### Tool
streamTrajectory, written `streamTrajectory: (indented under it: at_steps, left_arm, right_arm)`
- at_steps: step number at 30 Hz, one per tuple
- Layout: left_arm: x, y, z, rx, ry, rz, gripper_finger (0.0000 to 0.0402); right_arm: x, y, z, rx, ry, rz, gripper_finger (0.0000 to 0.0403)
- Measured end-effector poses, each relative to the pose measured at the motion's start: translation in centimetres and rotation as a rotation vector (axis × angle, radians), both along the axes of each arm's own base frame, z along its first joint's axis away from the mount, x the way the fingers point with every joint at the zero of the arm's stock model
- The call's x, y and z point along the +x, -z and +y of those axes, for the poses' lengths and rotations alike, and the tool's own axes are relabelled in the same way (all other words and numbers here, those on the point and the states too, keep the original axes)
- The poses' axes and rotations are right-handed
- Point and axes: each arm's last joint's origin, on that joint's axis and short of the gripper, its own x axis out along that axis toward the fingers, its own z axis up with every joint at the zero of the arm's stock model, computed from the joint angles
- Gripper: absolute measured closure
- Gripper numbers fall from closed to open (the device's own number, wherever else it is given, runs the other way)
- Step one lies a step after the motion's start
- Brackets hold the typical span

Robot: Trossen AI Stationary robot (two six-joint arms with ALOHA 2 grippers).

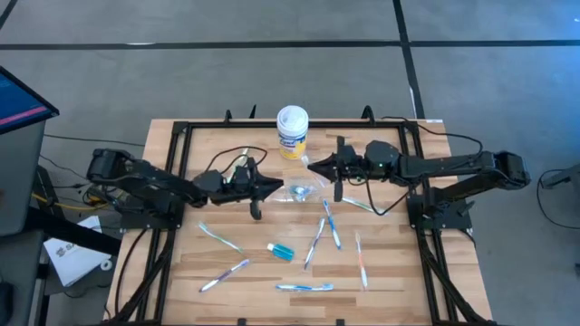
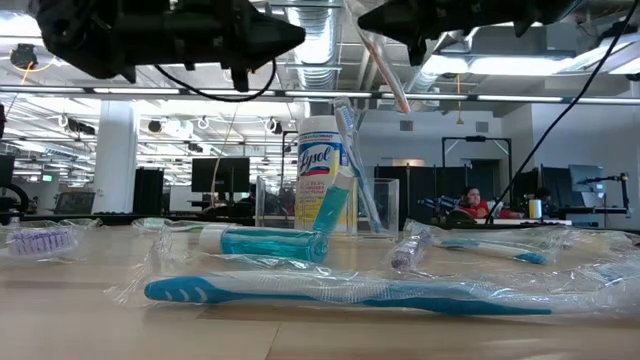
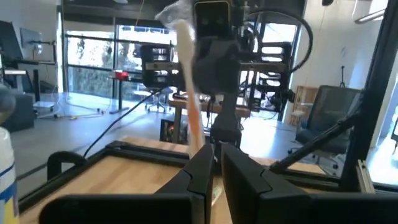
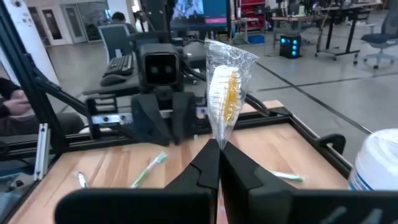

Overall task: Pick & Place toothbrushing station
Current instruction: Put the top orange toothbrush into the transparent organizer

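Desk: wooden top, black frame.

Right tool: raised over the far middle of the desk, fingers pressed together on a wrapped toothbrush with an orange handle, head upward.

Left tool: raised at centre-left facing the right one, fingers nearly together; whether it pinches anything cannot be told.

Clear cup: between the two tools, on the desk.

Yellow canister: white lid, far centre, behind the cup.

Teal tube: near centre.

Loose toothbrushes: scattered over the near half, e.g. blue one near edge, one left, pink one right.
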Motion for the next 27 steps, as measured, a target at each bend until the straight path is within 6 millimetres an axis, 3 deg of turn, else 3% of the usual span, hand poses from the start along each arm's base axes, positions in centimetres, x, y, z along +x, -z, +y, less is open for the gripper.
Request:
streamTrajectory:
  at_steps: [6,11,19,27]
  left_arm:
    - [3.0,-0.7,0.7,-0.003,-0.030,-0.024,0.0371]
    - [4.9,-1.3,0.7,0.019,-0.034,-0.042,0.0342]
    - [5.4,-1.6,1.3,0.026,-0.051,-0.048,0.0279]
    - [5.5,-1.5,1.7,0.026,-0.064,-0.046,0.0261]
  right_arm:
    - [0.0,0.0,0.3,-0.011,-0.012,0.000,0.0403]
    - [0.0,0.0,0.3,-0.011,-0.012,0.001,0.0403]
    - [0.0,0.0,0.3,-0.019,-0.013,0.003,0.0403]
    - [0.0,0.0,0.3,-0.021,-0.013,0.002,0.0403]
